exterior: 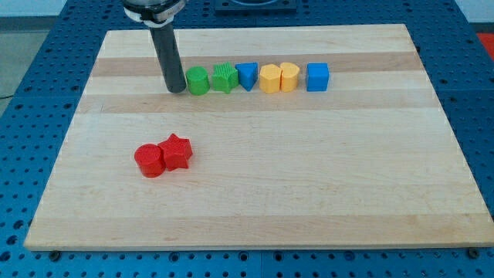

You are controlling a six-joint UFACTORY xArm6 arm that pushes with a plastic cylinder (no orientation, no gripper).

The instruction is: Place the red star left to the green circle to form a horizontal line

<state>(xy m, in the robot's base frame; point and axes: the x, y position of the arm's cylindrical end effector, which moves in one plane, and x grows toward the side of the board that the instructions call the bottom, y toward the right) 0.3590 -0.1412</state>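
Observation:
The red star point(177, 151) lies on the wooden board at the lower left, touching a red round block point(150, 161) on its left. The green circle point(198, 80) sits at the left end of a row of blocks near the view's top. My tip point(177, 89) rests on the board just left of the green circle, close to it or touching it. The red star is well below the tip and the row.
The row runs rightward from the green circle: a green star point(225, 77), a blue triangular block point(247, 75), a yellow block point(270, 79), a second yellow block point(289, 76) and a blue cube point(317, 76). The wooden board point(309, 177) lies on a blue perforated table.

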